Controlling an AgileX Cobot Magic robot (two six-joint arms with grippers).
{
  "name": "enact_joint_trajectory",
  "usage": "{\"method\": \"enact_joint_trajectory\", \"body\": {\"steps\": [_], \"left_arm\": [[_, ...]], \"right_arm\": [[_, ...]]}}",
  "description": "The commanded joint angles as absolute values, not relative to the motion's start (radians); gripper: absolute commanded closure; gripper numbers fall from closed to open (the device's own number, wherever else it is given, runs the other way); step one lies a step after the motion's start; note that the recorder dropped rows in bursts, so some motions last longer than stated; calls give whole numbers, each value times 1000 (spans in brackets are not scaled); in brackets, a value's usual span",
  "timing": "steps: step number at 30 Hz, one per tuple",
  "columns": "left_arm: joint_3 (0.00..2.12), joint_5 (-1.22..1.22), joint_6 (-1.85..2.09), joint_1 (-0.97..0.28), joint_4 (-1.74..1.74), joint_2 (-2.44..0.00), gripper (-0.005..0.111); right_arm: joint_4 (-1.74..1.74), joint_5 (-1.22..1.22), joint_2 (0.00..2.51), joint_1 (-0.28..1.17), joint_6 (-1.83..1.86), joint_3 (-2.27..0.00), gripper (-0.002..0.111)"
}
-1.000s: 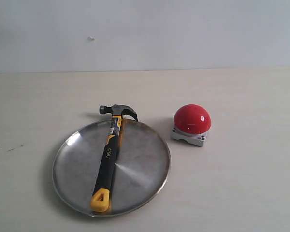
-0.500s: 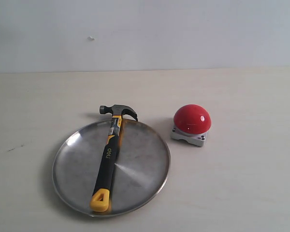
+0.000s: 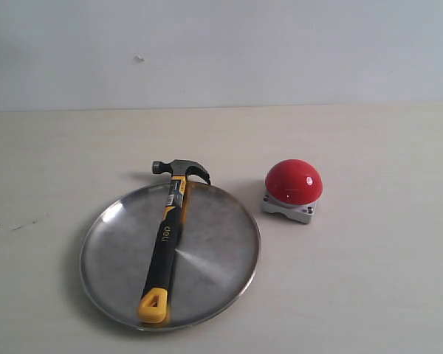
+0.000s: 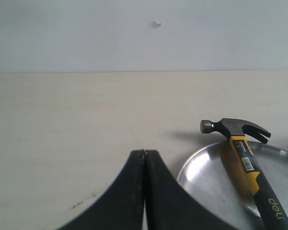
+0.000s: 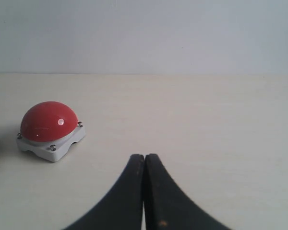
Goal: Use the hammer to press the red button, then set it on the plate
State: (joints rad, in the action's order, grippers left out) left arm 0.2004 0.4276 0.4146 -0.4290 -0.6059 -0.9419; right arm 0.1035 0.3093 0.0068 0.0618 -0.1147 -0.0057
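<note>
Hammer point(image 3: 165, 240) lay across the plate point(image 3: 221, 247), with the yellow handle end at the near rim and the steel head poking past the far rim over the table point(image 3: 369, 280). Red button point(image 3: 293, 181) sat just right of the plate, apart from it, nothing touching it. Left gripper point(image 4: 144, 154) was fully closed and held nothing, near the plate's left edge but off it. Right gripper point(image 5: 144, 157) was also closed tight and empty, near the button, no contact. Judgement: either the placing was done or nothing had begun; couldn't tell whether the button got pressed. If it was pressed, nothing was left to do. Surface was a pale wood-look tabletop with a few faint dark scuffs. Behind it was a plain whitish wall point(image 3: 280, 51) with one small mark.
</note>
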Motion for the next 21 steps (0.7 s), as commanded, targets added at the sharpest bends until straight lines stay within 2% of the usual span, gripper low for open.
{"method": "enact_joint_trajectory", "body": {"steps": [1, 13, 15, 18, 21], "left_arm": [[196, 441, 412, -434, -604, -936, 107], [196, 426, 445, -434, -606, -929, 107], [196, 347, 445, -416, -606, -837, 107], [174, 111, 581, -326, -602, -559, 107], [120, 53, 518, -259, -632, -330, 107]], "right_arm": [[112, 307, 0, 55, -107, 0, 108], [112, 307, 0, 55, -107, 0, 108], [112, 307, 0, 55, -107, 0, 108], [108, 308, 0, 55, -107, 0, 108], [108, 308, 0, 55, -107, 0, 108]]}}
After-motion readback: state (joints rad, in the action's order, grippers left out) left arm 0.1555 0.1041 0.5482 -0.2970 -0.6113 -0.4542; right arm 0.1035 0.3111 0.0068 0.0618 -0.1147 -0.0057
